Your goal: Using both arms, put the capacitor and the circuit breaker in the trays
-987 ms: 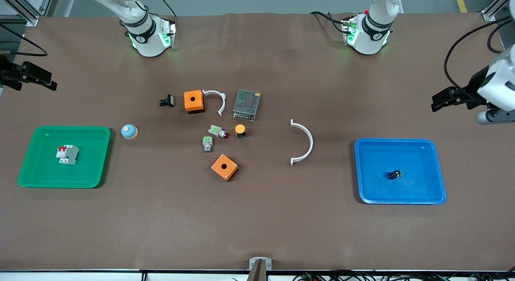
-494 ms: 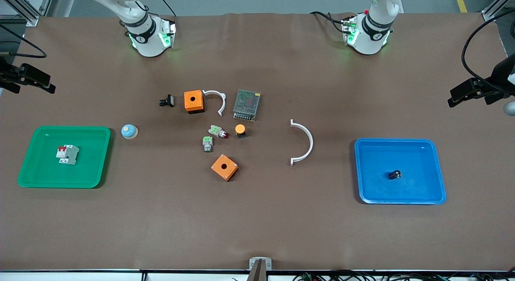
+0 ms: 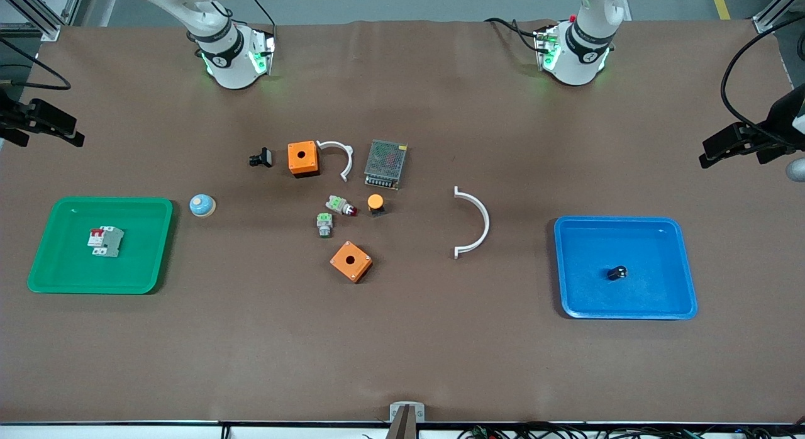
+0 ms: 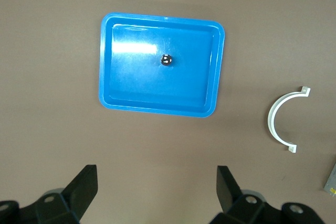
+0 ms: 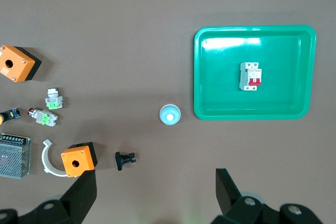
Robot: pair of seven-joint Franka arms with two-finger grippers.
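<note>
The capacitor (image 3: pixel 617 273), a tiny dark cylinder, lies in the blue tray (image 3: pixel 629 221) at the left arm's end of the table; it also shows in the left wrist view (image 4: pixel 167 60) inside the tray (image 4: pixel 157 109). The circuit breaker (image 3: pixel 105 241), white-grey with red levers, lies in the green tray (image 3: pixel 63 266); the right wrist view shows it (image 5: pixel 250 76) in that tray (image 5: pixel 220 98). My left gripper (image 3: pixel 714 151) (image 4: pixel 156 174) is open and empty, high above the table's end. My right gripper (image 3: pixel 66 127) (image 5: pixel 155 179) is open and empty, high at the other end.
In the table's middle lie two orange boxes (image 3: pixel 302 158) (image 3: pixel 351 261), a mesh power supply (image 3: pixel 385 163), two green-and-grey push buttons (image 3: pixel 340 205), an orange-capped button (image 3: pixel 375 203), a black clip part (image 3: pixel 261 157), two white curved clips (image 3: pixel 475 222) and a blue-white dome (image 3: pixel 202 205).
My left gripper has drawn back toward the left arm's end of the table and then stopped. My right gripper has stayed essentially in place. The parts have not moved.
</note>
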